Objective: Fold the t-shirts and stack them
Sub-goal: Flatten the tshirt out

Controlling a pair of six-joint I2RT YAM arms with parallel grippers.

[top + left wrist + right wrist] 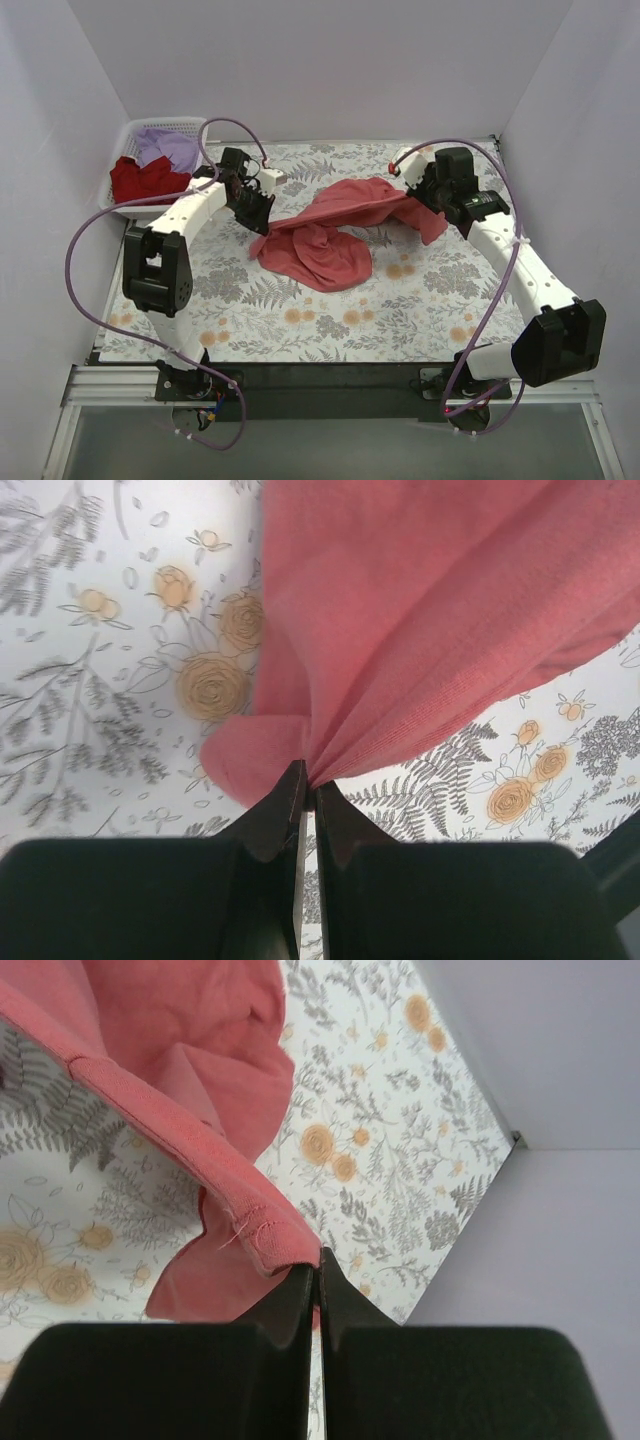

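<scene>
The coral-red t-shirt (330, 230) hangs stretched between both grippers above the floral cloth, its lower part bunched on the cloth. My left gripper (262, 212) is shut on a gathered edge of the coral-red t-shirt (420, 630), which fans out from the tips of my left gripper (308, 775). My right gripper (425, 200) is shut on a hemmed corner of the coral-red t-shirt (200, 1150), pinched at the tips of my right gripper (318, 1260). The darker red t-shirt (140, 180) and the lavender t-shirt (168, 148) lie in the basket.
The white lattice basket (192, 125) stands at the back left corner. The grey-and-orange floral cloth (400, 290) covers the table. White walls close in the back and both sides. A dark strip runs along the near table edge.
</scene>
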